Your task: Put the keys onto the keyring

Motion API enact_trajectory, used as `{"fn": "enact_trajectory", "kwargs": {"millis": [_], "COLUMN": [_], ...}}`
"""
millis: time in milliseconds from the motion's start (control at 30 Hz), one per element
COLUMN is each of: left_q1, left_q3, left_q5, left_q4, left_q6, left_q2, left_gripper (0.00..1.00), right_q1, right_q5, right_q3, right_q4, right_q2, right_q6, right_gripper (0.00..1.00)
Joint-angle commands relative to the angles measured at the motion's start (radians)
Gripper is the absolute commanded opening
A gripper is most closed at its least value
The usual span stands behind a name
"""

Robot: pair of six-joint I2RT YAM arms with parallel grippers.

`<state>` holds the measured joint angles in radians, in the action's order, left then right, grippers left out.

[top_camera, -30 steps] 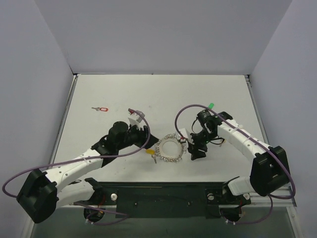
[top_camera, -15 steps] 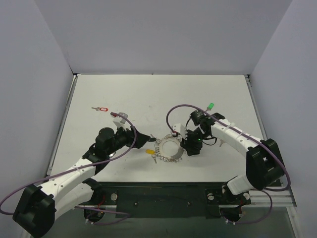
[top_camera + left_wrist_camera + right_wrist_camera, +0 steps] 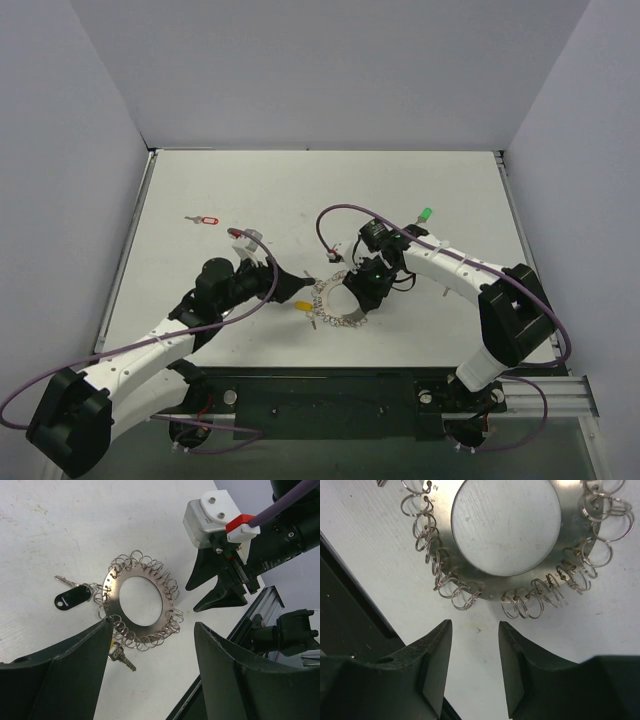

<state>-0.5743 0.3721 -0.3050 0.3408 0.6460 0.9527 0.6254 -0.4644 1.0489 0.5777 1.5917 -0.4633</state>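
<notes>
The keyring [image 3: 330,318], a flat silver hoop rimmed with small wire loops, lies at the table's front centre. A dark grey key [image 3: 72,597] and a yellow-headed key [image 3: 301,306] hang on its left side. A red key [image 3: 205,220] lies loose at the far left and a green key [image 3: 425,214] at the right. My left gripper [image 3: 303,279] is open and empty just left of the ring; the ring [image 3: 112,592] lies beyond its fingers. My right gripper [image 3: 360,291] is open and empty at the ring's right edge, the rim [image 3: 570,535] just past its fingertips [image 3: 445,625].
A black rail [image 3: 330,385] runs along the near table edge in front of the ring. Grey walls close the left, back and right sides. Purple cables loop over both arms.
My right gripper has moved left, from beside the ring to its right edge. My left arm drew back to the left a second ago and is still moving slowly.
</notes>
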Motion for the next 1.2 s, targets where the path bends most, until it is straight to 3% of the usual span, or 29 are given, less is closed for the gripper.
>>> {"fn": "enact_trajectory", "kwargs": {"millis": [0,233,367,567,867,1000,1167], "left_q1": [-0.002,-0.001,-0.001,-0.009,-0.125,-0.133,-0.134], "left_q3": [0.013,-0.039,-0.042,-0.078,-0.038,-0.047,-0.056], "left_q5": [0.038,0.093,0.07,-0.003,0.064,0.076,0.087], "left_q4": [-0.057,-0.074,-0.043,0.056,-0.048,-0.043,-0.043], "left_q6": [0.011,0.035,0.046,0.119,0.06,0.058,0.06], "left_q2": [-0.078,-0.181,-0.157,-0.083,-0.02,-0.022,-0.035], "left_gripper": [0.76,0.76,0.75,0.72,0.7,0.7,0.7], "right_q1": [-0.003,-0.115,-0.174,-0.158,-0.086,-0.102,-0.122], "right_q5": [0.032,0.03,-0.106,-0.117,-0.07,0.03,0.012], "right_q3": [-0.059,-0.073,-0.06,-0.059,-0.055,-0.059,-0.059], "right_q4": [-0.065,-0.092,-0.061,-0.053,-0.049,-0.067,-0.047], "right_q2": [-0.059,-0.079,-0.05,-0.027,-0.019,-0.007,0.013], "right_q6": [0.187,0.259,0.27,0.262,0.261,0.29,0.284], "right_gripper": [0.38,0.33,0.31,0.28,0.22,0.18,0.17]}}
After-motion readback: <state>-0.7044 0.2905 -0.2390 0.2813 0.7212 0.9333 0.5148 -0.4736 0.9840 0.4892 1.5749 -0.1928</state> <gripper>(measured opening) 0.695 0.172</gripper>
